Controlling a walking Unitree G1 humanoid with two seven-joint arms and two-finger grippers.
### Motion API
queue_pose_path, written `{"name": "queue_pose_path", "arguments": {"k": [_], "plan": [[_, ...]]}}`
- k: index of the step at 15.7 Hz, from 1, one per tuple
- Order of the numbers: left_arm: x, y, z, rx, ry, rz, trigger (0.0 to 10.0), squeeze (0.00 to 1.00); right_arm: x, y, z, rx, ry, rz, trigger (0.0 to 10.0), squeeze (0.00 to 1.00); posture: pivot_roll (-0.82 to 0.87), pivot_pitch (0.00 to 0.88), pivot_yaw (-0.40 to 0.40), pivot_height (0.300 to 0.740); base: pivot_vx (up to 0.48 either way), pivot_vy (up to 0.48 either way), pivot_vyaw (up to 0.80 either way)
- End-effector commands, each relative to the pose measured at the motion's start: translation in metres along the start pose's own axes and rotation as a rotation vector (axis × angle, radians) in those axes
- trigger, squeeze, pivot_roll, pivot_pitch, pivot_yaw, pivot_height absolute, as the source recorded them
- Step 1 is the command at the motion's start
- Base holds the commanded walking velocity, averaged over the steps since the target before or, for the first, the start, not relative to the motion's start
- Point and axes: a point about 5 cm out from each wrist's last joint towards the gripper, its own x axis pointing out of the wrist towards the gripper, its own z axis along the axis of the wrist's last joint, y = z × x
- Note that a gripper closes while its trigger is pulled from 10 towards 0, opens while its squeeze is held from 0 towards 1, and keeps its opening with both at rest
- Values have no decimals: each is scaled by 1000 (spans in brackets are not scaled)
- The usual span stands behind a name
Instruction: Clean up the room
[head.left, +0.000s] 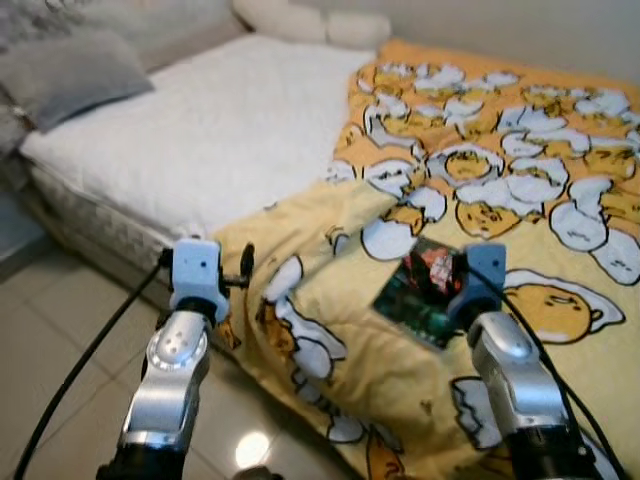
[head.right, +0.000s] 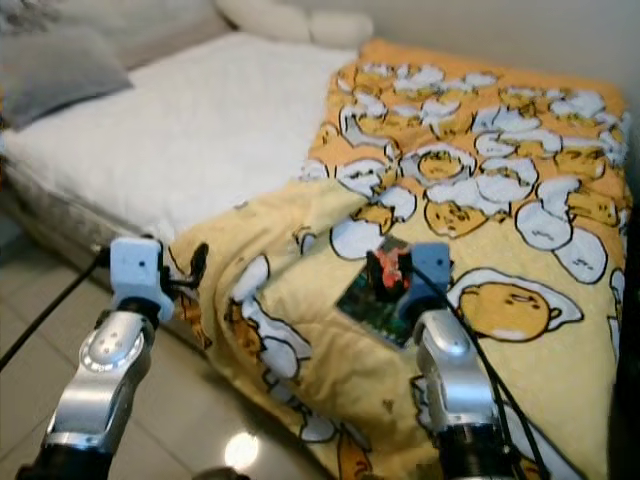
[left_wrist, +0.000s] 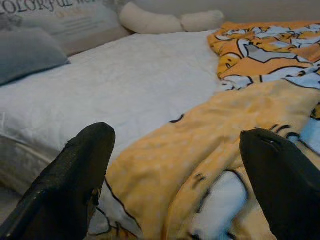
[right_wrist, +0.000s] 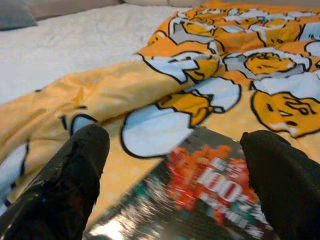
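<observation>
The right end effector (right_wrist: 175, 165), fingers apart, hovers over the glossy packet (head.left: 425, 290) on the yellow blanket (head.left: 500, 170); next, descend and clamp.

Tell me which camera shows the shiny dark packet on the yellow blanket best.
The right wrist view: the packet lies large between the open right end effector fingers, its red print visible. Both eye views show it smaller, partly behind the right arm.
</observation>
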Motion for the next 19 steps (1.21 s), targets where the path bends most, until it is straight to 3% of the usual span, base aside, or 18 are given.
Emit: {"name": "queue_pose_path", "arguments": {"k": [1, 5, 8, 9, 10, 11, 13, 14, 16, 19], "plan": [[1, -3, 1, 13, 2, -13, 10000, 769, 2, 0, 0, -1, 6, 7, 10000, 0, 26, 21, 42, 740, 0, -315, 0], [-1, -4, -1, 15, 13, -23, 10000, 757, 4, 2, 1, 21, 6, 27, 10000, 0, 32, 36, 37, 740, 0, -236, 155], [-5, -10, -4, 3, 21, -100, 10000, 714, 2, 8, -2, 71, 42, 118, 10000, 0, 35, 40, 36, 740, 0, 0, 0], [-7, -13, -5, 22, 26, -154, 10000, 714, 2, 10, -2, 104, 55, 148, 10000, 67, 37, 43, 36, 740, 0, 0, 0], [-9, -16, -6, 35, 40, -208, 10000, 710, 4, 10, -2, 110, 58, 152, 10000, 824, 39, 46, 37, 740, 0, 0, 0], [-11, -17, -7, 50, 56, -256, 10000, 706, 7, 9, -1, 109, 57, 139, 10000, 1000, 39, 46, 37, 740, 0, 0, 0], [-13, -16, -7, 81, 70, -340, 10000, 702, 13, 3, 0, 112, 76, 97, 10000, 1000, 40, 51, 37, 740, 0, 0, 0], [-16, -17, -5, 90, 79, -409, 10000, 706, 16, 6, -1, 158, 90, 127, 10000, 1000, 44, 53, 43, 740, 0, 0, 0], [-21, -23, -4, 157, 117, -572, 10000, 706, 22, -2, -6, 183, 144, 47, 10000, 1000, 48, 53, 42, 740, 0, 0, 0], [-25, -28, -2, 176, 133, -659, 10000, 702, 23, -11, -18, 313, 274, -15, 10000, 1000, 45, 53, 36, 740, 0, 0, 0]]}}
